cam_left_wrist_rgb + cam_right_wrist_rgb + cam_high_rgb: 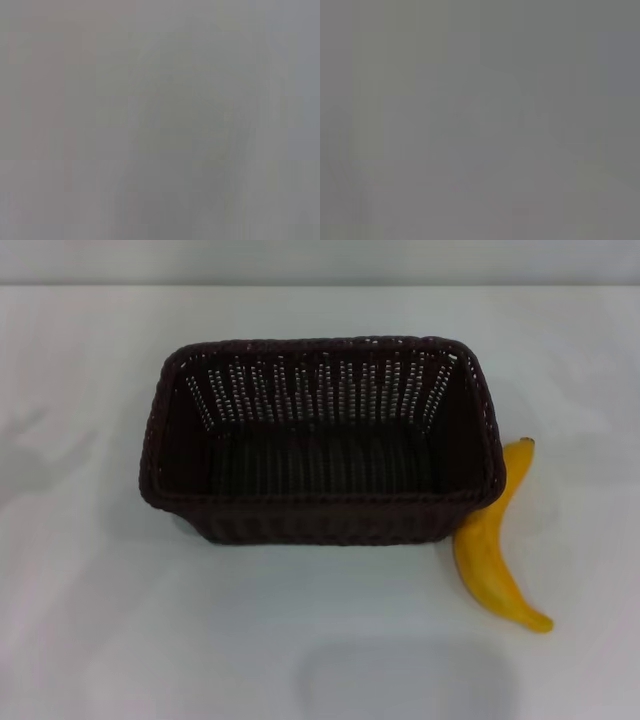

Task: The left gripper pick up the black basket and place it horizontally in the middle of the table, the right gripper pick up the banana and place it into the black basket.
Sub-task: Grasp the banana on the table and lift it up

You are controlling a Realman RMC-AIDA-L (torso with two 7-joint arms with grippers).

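We look down from the head camera onto the table [100, 640], a plain white, smooth surface that fills nearly the whole view and runs back to a pale grey band along the far edge, which is all we can see of the room behind it. Soft grey shadows lie on the white top, one to the left of the basket and a rounded one at the near edge below it. The black basket [322, 518] stands upright on the table near the middle of the view, its long side running left to right, its open top facing us; we see the braided rim all the way round, light showing through the slatted far wall, and a dark floor with nothing lying in it. The banana [488, 552] lies flat on the table outside the basket, on the robot's right, curved along the basket's near right corner. Its dark stem tip points away from us beside the basket's right wall and its other end points toward the near right; its upper part lies right against the basket's rim as we see it, though we cannot tell whether the two actually touch. Neither arm shows in the head view. Both wrist views give us only a featureless grey field, so neither the left gripper nor the right gripper appears anywhere, and we cannot tell how their jaws stand.
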